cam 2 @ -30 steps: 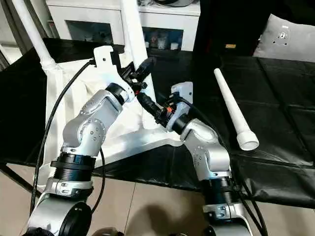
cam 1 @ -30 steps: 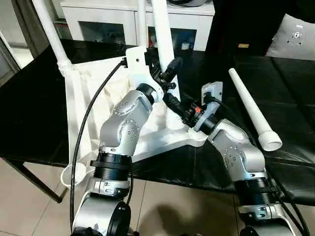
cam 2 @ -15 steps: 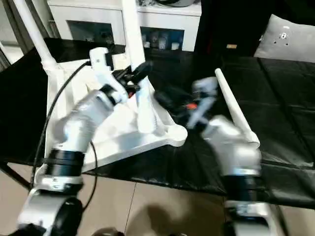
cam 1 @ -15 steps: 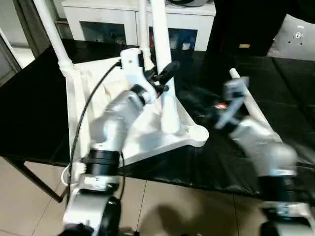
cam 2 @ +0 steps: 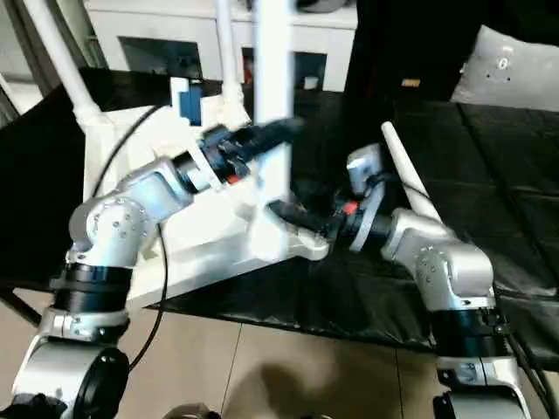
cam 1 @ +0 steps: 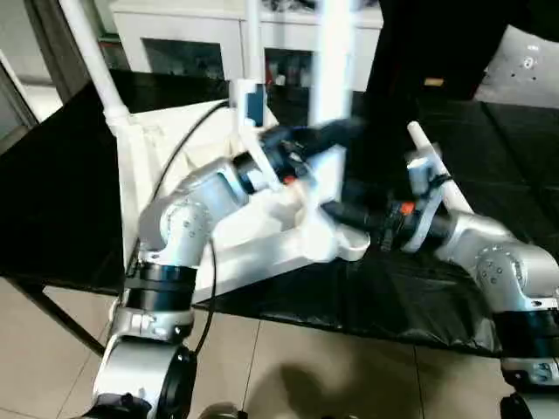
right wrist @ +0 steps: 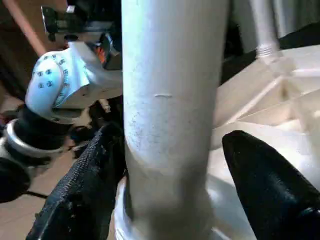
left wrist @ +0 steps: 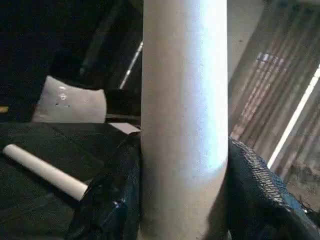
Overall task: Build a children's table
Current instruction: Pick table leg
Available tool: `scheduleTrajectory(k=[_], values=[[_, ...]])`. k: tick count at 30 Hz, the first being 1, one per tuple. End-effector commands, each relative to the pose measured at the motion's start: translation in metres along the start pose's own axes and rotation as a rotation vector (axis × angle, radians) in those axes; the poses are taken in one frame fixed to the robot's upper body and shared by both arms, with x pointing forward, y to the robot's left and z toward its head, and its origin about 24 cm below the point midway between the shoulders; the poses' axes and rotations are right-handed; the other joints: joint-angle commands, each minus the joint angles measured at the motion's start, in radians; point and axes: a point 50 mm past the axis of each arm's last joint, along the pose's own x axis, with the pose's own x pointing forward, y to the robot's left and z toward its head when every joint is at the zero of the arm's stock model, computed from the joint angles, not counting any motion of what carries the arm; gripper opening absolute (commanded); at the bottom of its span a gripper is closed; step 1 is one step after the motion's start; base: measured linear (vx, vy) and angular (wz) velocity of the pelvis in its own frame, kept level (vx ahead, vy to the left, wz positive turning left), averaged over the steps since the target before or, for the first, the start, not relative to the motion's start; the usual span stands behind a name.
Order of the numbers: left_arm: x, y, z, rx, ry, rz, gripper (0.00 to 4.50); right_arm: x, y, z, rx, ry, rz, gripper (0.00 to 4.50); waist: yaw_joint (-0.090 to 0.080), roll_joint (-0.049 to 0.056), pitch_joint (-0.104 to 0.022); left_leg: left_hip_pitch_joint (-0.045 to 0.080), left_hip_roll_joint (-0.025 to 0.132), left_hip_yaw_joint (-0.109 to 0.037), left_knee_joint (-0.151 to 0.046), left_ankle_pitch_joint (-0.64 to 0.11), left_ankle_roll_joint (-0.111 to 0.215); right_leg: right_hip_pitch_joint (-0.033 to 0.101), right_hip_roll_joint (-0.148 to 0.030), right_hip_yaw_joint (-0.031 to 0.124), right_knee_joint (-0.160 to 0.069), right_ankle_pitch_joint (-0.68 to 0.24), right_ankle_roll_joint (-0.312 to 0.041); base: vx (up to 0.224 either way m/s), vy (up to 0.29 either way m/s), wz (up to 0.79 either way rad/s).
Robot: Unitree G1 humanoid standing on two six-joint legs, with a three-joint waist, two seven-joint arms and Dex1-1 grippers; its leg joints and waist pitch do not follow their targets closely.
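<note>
Table top (cam 1: 153,188): white, ribbed, underside up, left-centre of frame.
Fitted legs (cam 1: 329,78): two, upright in corner sockets.
Loose leg (cam 2: 403,179): lying right of centre.

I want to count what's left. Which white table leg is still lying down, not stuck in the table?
The leg lying flat on the black cover, behind the robot's right arm. Two other legs stand upright from the upside-down tabletop; the third is held in the left gripper.

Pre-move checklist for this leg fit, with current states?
1. Left gripper shut on the upright leg: ok.
2. Right gripper open around that leg's base, with a gap at one finger: ok.
3. Leg fully seated in the corner socket: not yet.
4. Far-left leg standing on the table top: ok.
5. Loose leg lying on the worktable: ok.
</note>
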Motion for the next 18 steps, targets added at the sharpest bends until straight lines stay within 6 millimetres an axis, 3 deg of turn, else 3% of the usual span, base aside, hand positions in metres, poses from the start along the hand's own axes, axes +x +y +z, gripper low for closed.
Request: scheduleTrajectory(k=[1,11,18], values=[[0.0034,-0.0076,0.0037,0.024,-0.013,-0.046,1.86,0.0008,0.0034,0.0038,-0.003,0.002,0.033,3.04,0.002,-0.018,-0.077,0.001,0.076,-0.032,-0.063,-0.011,0.101,0.075,-0.103,0.078,-0.081,-0.290,-0.068,0.000,0.000,0.00],[0.0018,-0.0013,-0.0011,0.053,0.016,0.004,1.86,0.0031,0.0032,-0.0019,0.025,0.011,0.042,2.20,0.001,-0.018,-0.079,0.000,0.075,-0.032,-0.062,0.006,0.100,0.074,-0.101,0.076,-0.081,-0.281,-0.050,0.000,0.000,0.00],[0.0017,0.0007,-0.0033,0.057,0.021,0.025,1.86,0.0045,0.0039,-0.0045,0.021,0.013,0.035,1.95,0.002,-0.017,-0.080,0.000,0.075,-0.032,-0.062,0.003,0.096,0.074,-0.101,0.076,-0.081,-0.281,-0.050,0.000,0.000,0.00]])
